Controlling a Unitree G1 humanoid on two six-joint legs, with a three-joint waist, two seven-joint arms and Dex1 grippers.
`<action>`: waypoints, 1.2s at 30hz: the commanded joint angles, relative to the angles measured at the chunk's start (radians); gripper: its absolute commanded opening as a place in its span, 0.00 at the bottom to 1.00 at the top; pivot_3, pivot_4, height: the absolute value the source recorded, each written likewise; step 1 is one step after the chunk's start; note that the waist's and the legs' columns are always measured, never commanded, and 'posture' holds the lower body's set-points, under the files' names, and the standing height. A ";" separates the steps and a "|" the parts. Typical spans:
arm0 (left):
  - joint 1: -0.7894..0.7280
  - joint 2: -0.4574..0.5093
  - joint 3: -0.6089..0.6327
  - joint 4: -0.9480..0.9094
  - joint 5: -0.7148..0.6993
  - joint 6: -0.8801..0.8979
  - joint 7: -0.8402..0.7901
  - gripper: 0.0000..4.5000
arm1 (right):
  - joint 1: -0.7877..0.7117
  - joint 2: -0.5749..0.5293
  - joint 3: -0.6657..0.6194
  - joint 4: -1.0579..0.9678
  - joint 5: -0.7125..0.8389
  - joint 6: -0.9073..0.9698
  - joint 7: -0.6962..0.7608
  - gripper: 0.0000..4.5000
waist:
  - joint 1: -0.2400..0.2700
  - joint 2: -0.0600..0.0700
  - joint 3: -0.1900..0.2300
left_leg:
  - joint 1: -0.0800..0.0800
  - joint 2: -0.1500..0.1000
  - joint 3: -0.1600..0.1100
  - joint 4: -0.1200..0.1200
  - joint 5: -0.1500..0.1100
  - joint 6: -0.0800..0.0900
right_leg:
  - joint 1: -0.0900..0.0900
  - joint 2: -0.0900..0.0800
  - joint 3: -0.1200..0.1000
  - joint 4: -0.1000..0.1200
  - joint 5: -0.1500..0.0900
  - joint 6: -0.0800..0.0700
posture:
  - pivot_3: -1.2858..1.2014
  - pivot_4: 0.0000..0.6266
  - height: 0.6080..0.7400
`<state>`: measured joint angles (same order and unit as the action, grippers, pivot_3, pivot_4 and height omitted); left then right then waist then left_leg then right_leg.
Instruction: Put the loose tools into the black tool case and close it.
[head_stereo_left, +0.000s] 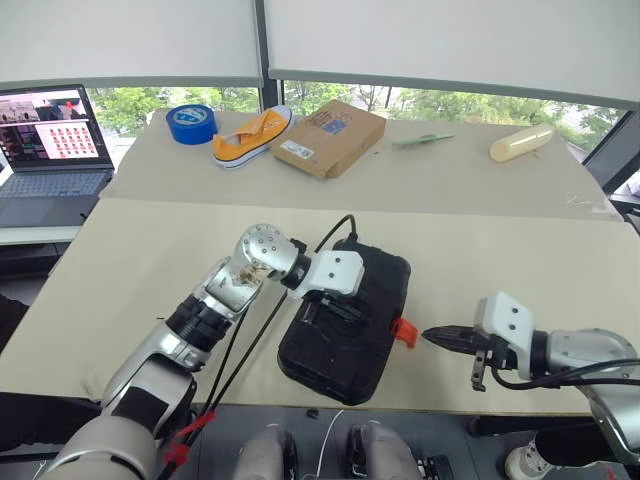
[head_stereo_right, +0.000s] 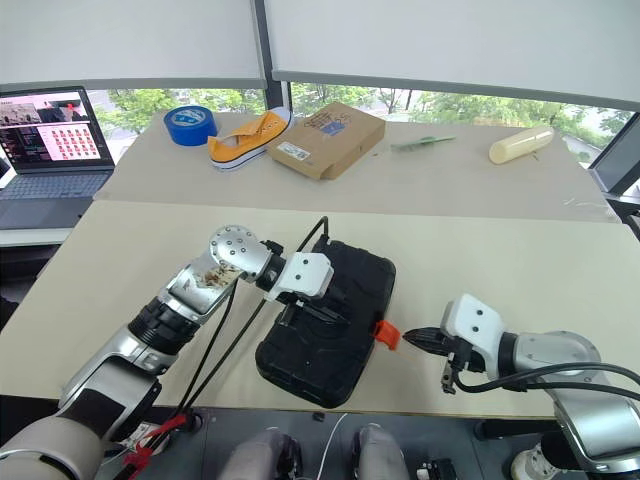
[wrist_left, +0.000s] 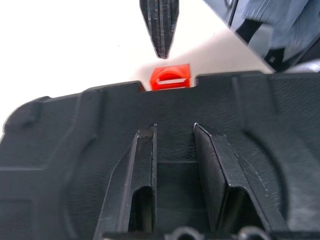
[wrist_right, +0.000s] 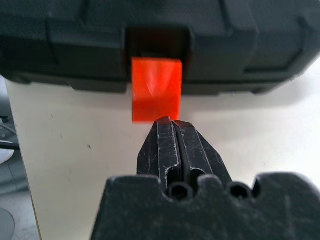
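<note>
The black tool case (head_stereo_left: 335, 362) lies near the table's front edge with its lid down. Its orange latch (head_stereo_left: 403, 331) sticks out flat from the right side, unfastened. My left gripper (head_stereo_left: 335, 305) rests over the lid, fingers (wrist_left: 144, 165) a little apart with nothing between them. My right gripper (head_stereo_left: 432, 336) is shut and empty. Its tip points at the latch (wrist_right: 156, 89) from the right and almost touches it. The left wrist view looks across the lid to the latch (wrist_left: 170, 77) and the right gripper (wrist_left: 160, 50) beyond. The loose tools are out of view.
On the far table stand a blue tape roll (head_stereo_left: 191, 123), a yellow shoe (head_stereo_left: 252, 136), a brown cardboard box (head_stereo_left: 330, 137), a green item (head_stereo_left: 422, 141) and a cream cylinder (head_stereo_left: 521, 142). An open laptop (head_stereo_left: 50, 150) sits at the far left.
</note>
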<state>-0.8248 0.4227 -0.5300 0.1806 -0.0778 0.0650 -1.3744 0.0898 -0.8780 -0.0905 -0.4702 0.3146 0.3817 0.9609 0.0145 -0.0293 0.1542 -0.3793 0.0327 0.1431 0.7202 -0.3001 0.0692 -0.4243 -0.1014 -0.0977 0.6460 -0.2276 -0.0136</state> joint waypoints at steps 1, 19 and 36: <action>0.027 0.012 -0.054 0.078 0.086 -0.026 -0.005 0.29 | -0.023 0.015 0.035 -0.014 -0.029 0.024 -0.040 0.00 | 0.000 0.000 0.000 | 0.000 0.000 0.000 0.000 0.000 0.000 | 0.000 -0.001 0.000 0.000 0.000 0.000 | 0.52 0.24 0.93; 0.041 -0.005 -0.039 0.060 0.074 -0.019 0.021 0.29 | -0.103 0.173 0.179 0.051 -0.109 -0.008 -0.131 0.00 | -0.002 0.000 -0.001 | 0.000 0.000 0.000 0.000 -0.001 0.002 | 0.001 -0.002 -0.001 0.000 0.000 0.001 | 0.52 0.24 0.93; 0.034 -0.024 -0.053 0.139 0.122 -0.105 0.041 0.29 | -0.128 0.210 0.044 -0.117 0.062 0.120 -0.144 0.00 | -0.014 0.001 -0.003 | 0.003 0.001 0.000 -0.003 -0.001 0.001 | 0.001 -0.001 0.001 0.000 0.000 0.000 | 0.52 0.24 0.93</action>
<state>-0.8242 0.3893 -0.5189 0.2525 -0.0409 -0.0483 -1.3235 -0.0299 -0.6627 -0.0485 -0.5300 0.3415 0.5025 0.8049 0.0009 -0.0282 0.1510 -0.3763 0.0337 0.1430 0.7166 -0.3008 0.0704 -0.4233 -0.1021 -0.0973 0.6458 -0.2273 -0.0131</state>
